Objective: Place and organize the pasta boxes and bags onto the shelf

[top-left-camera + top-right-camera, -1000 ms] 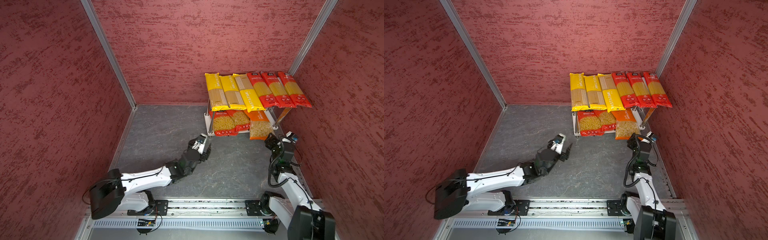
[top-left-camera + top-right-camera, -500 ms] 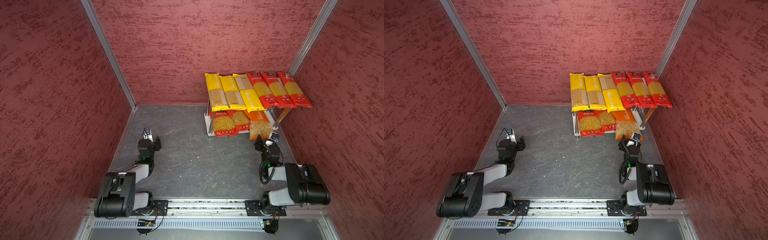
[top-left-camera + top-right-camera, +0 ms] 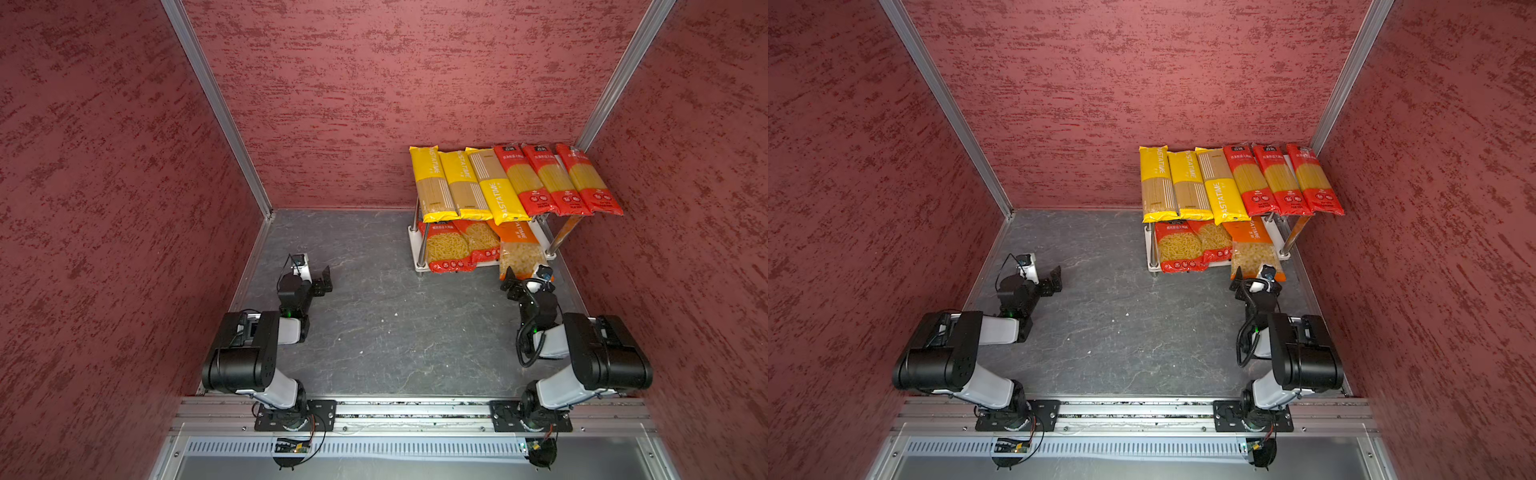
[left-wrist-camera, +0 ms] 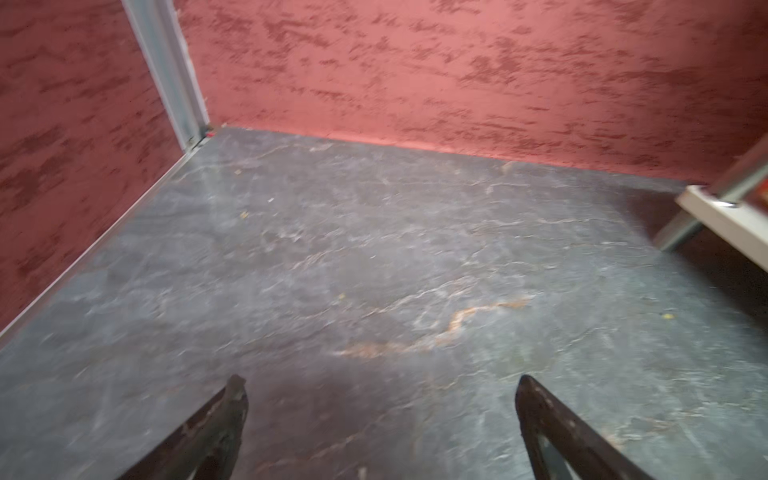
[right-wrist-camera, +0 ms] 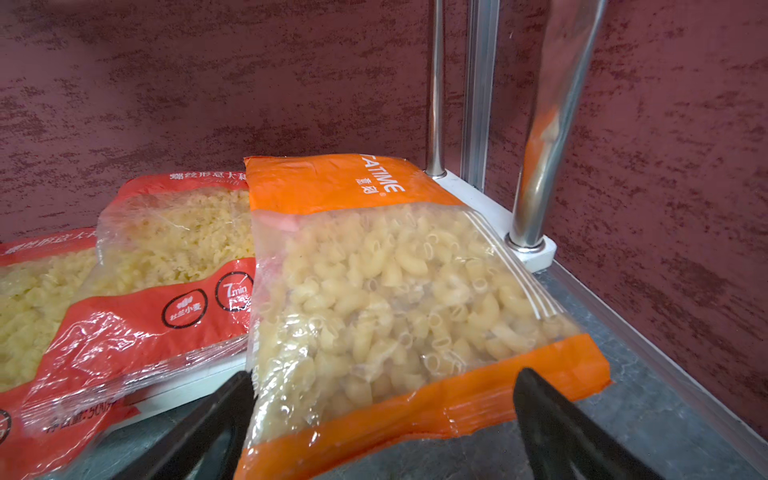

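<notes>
Macaroni bag (image 5: 395, 291) lies just ahead of the right claw (image 5: 384, 374), which gapes wide. Left claw (image 4: 380, 380) hangs equally spread above the table (image 4: 374, 249).

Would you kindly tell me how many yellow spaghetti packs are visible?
3, side by side on the shelf's top tier: left pack, middle pack, right pack. None appears hidden.
</notes>
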Controlling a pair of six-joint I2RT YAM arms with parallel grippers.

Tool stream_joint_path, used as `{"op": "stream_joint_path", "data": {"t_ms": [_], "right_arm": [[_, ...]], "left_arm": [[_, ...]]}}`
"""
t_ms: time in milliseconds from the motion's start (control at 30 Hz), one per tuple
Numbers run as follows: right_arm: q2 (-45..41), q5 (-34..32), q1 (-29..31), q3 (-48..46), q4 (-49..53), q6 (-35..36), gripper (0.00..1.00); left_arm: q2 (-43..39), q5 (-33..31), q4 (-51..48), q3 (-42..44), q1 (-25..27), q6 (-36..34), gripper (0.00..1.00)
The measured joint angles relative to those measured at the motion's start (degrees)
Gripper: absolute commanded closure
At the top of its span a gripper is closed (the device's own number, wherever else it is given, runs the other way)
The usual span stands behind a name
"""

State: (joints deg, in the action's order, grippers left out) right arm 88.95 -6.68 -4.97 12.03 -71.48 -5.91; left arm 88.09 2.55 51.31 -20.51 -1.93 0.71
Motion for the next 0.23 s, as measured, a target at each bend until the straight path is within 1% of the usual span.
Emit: {"op": "stream_joint_path", "data": {"t_ms": [67, 233], "right_arm": [[0.0, 0.0, 0.0, -0.3, -0.4, 0.0, 0.01], [0.0, -0.1, 0.0, -0.3, -1.1, 0.0, 0.01]], "left_arm": [[0.0, -0.5, 0.1, -0.3, 1.3, -0.5, 0.00], [0.0, -1.5, 0.1, -0.3, 1.4, -1.0, 0.00]]}}
